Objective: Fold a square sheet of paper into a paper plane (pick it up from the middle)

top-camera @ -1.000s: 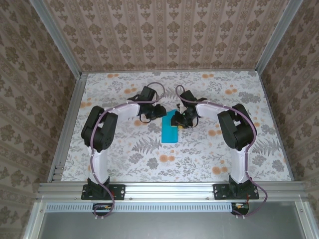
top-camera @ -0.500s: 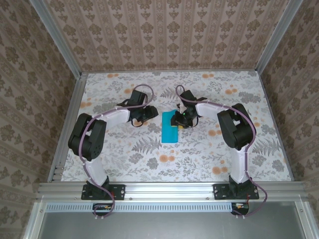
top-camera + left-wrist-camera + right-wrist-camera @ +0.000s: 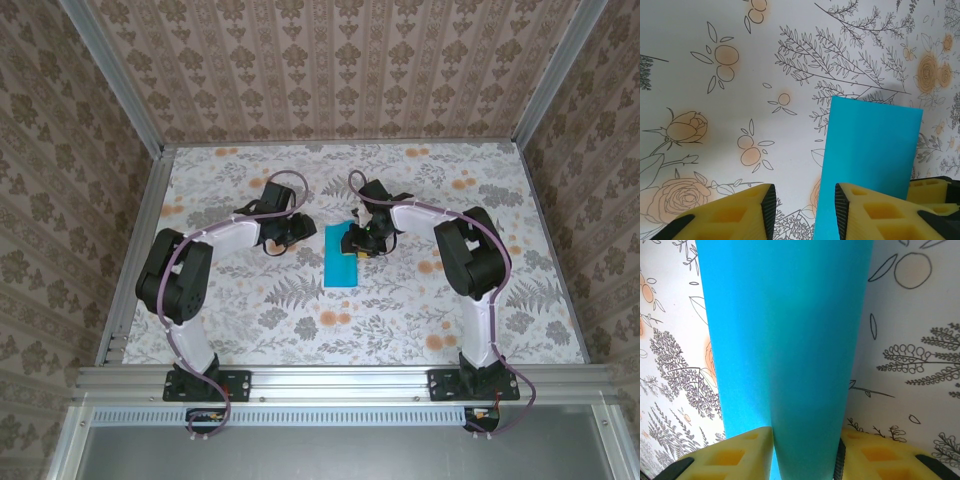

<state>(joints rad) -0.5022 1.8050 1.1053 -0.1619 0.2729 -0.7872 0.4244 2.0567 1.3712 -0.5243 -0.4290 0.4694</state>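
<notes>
Robot lab test cell, aluminium-profile frame, wallpaper-patterned walls, floral-print tabletop boxed in on three sides

Light is bright and even. Just beyond the left gripper, the thin turquoise-blue paper sheet casts a faint grey shadow on the floral tabletop; the gripper's yellow foam fingertips look slightly soft.
</notes>
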